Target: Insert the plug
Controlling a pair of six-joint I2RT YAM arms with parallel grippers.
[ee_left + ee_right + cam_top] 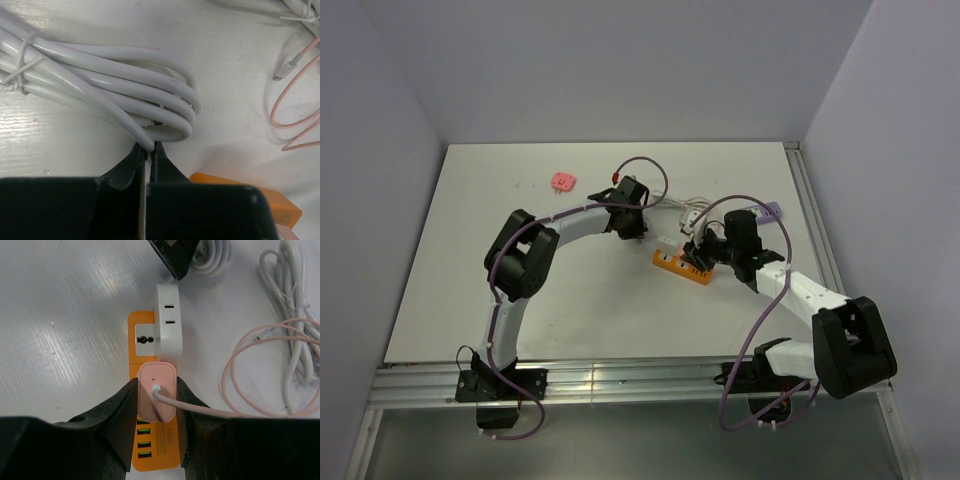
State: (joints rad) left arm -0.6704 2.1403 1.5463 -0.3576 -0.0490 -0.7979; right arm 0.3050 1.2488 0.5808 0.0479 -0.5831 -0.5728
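- Left gripper: jaws pinched on one strand of the white cable coil, just left of the orange power strip; probably to hold slack clear of the sockets.
- Right gripper: clamped on the pink plug, on top of the strip beside the white adapter; aligned for push-down, seating can't be judged.

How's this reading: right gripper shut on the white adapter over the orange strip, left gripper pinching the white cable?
No. In the right wrist view the right gripper is shut on the pink adapter over the orange strip; the white adapter sits beyond it. The left gripper does pinch the white cable.
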